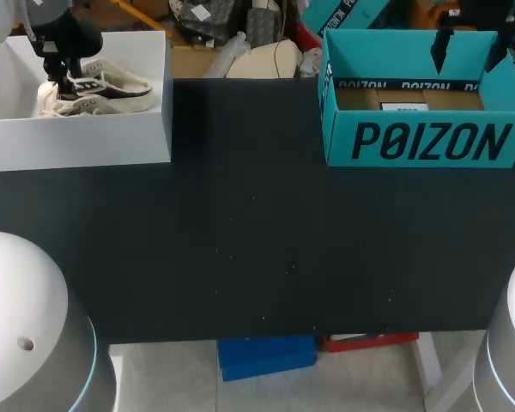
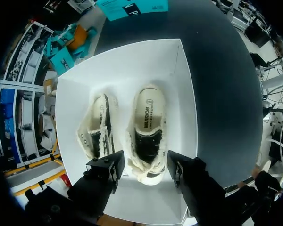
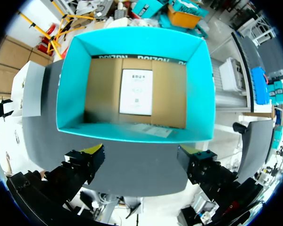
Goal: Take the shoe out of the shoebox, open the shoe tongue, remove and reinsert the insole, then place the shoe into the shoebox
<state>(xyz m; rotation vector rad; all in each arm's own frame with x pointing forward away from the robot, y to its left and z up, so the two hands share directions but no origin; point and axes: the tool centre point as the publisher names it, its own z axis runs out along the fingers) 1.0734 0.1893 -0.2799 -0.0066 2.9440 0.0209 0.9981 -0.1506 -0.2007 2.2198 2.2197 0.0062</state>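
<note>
The left gripper (image 2: 144, 170) hangs released over the white cardboard shoebox (image 2: 127, 61). Its fingers are spread either side of one end of the cream fleece-lined shoe (image 2: 148, 132), which lies sole-down inside and is not yet gripped. A 2nd matching shoe (image 2: 98, 128) rests sole-down just beside it.

I judge the lift-out to be the step in hand. Lower squarely, pinch across the shoe's firmer sides rather than the soft collar, keep the nearer finger off the neighbour, and rise straight to miss the box wall.

The right gripper (image 3: 141, 157) is also released, over the teal cardboard box (image 3: 132, 127). The matt black bench (image 1: 257, 249) stretches between the 2 boxes, which stand well apart, leaving space for the insole work.
</note>
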